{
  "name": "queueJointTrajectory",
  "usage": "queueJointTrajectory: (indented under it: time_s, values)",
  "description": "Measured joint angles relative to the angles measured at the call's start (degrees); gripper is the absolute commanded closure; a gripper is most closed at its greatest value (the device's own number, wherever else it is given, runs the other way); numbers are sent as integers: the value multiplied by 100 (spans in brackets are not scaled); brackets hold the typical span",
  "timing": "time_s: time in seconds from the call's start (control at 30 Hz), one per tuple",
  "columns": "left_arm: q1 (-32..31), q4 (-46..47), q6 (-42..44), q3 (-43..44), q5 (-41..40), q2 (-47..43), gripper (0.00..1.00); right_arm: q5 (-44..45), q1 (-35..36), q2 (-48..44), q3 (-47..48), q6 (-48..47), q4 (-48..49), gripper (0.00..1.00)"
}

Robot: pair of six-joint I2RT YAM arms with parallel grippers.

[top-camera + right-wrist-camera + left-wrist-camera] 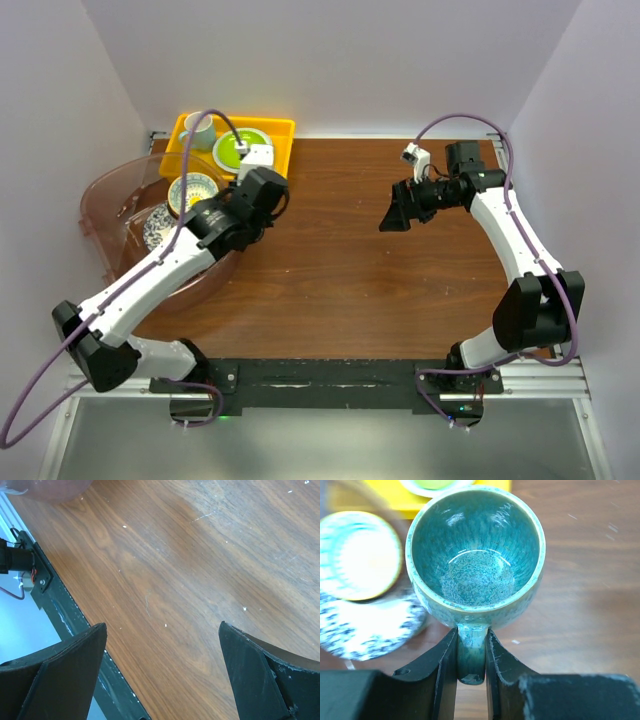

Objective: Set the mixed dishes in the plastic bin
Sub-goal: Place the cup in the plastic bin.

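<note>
My left gripper [472,635] is shut on the handle of the teal mug [475,555], which hangs upright and empty. In the top view the left gripper [256,196] is at the right rim of the pinkish plastic bin [100,205], and the arm hides the mug. Two patterned plates lie in the bin: a teal-rimmed one with a yellow centre [357,555] [192,190] and a blue-speckled one [365,630] [157,228]. My right gripper [397,212] [162,630] is open over bare wood at the right, with nothing between its fingers.
A yellow tray [280,128] stands at the back, just behind the bin, holding a white mug [198,130] and a lime-green plate [238,150]. The right wrist view shows the table's black front rail [65,610] and a corner of the bin [50,490].
</note>
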Motion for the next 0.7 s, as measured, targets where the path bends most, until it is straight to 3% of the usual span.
queueJointTrajectory:
  time_s: [0.43,0.7]
  values:
    - [2159,118,529,-9,-273,-555,100,-118,-85,0,-59,-13,46,2]
    - [2931,562,761,-201,146,-551,100,-120,-120,0,-81,-15,59,2]
